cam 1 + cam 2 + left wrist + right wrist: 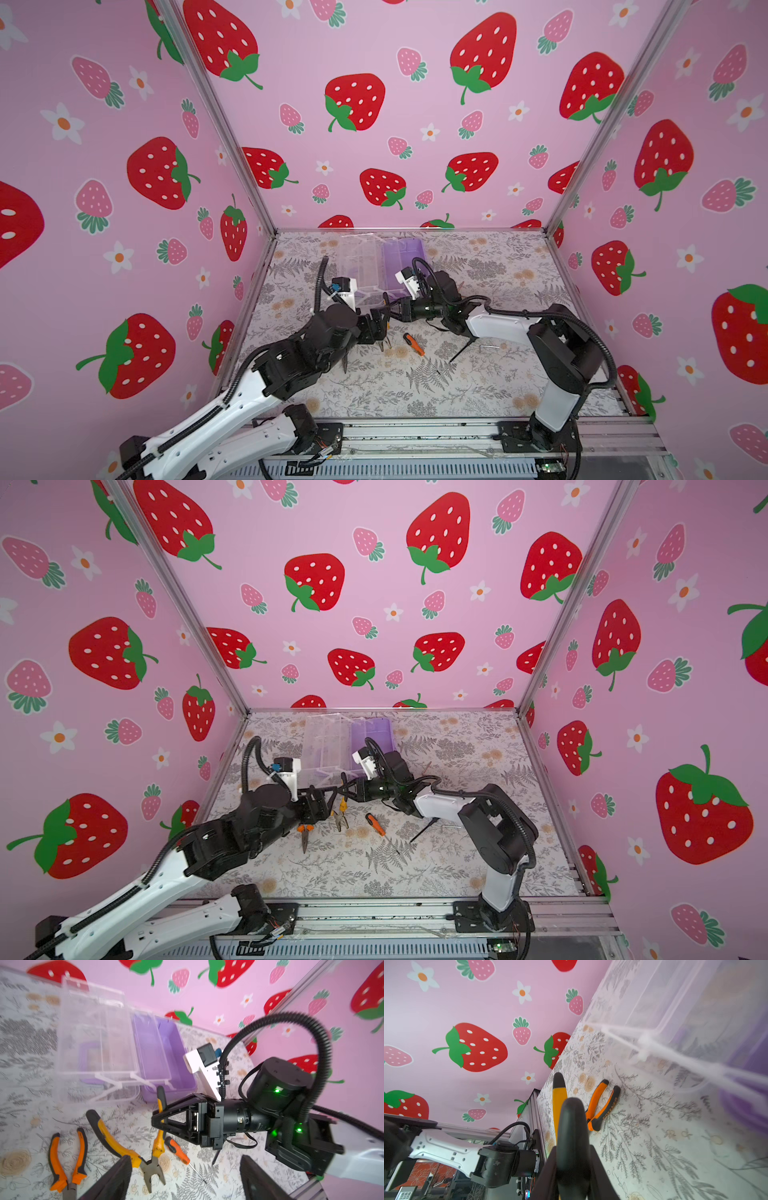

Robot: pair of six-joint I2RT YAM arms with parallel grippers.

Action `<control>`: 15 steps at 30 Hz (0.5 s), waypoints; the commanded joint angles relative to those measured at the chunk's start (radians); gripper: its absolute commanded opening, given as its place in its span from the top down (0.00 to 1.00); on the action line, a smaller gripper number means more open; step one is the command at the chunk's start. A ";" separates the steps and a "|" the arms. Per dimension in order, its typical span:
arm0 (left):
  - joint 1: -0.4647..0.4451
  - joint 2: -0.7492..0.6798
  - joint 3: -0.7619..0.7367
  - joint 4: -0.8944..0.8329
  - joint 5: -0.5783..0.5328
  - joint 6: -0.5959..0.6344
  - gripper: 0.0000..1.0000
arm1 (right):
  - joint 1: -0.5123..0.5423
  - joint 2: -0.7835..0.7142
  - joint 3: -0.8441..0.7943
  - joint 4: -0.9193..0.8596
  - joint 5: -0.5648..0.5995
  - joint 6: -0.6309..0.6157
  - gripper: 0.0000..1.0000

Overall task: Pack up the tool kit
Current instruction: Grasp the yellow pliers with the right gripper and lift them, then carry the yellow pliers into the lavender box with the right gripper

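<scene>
The tool kit lies open at the back of the mat in both top views, lilac base [405,255] [372,735] beside its clear lid [359,266] [93,1043]. My right gripper [391,309] [345,789] [161,1123] [572,1151] is shut on one black-tipped handle of the yellow pliers [126,1150] [342,812] [559,1101], just in front of the kit. The pliers' handles are spread and their head points down at the mat. My left gripper [380,328] [185,1184] is open over the pliers' head, its fingers [113,1180] apart from it.
Orange pliers [68,1159] [306,833] [602,1105] lie left of the yellow ones. An orange screwdriver [413,344] [177,1150] lies to their right, then a black tool [461,349] and a hex key [488,347]. Pink walls close in three sides.
</scene>
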 commanded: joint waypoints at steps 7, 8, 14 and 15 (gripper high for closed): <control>0.001 -0.186 0.013 -0.235 -0.301 0.032 0.10 | -0.247 -0.150 0.067 -0.114 0.021 -0.059 0.96; 0.001 -0.200 0.009 -0.246 -0.314 0.027 0.09 | -0.266 -0.156 0.071 -0.122 0.028 -0.061 0.96; 0.001 -0.222 -0.020 -0.270 -0.349 0.020 0.08 | -0.335 -0.134 0.155 -0.253 0.180 -0.121 0.98; 0.001 -0.219 -0.024 -0.270 -0.349 0.019 0.08 | -0.336 -0.119 0.179 -0.288 0.226 -0.139 0.98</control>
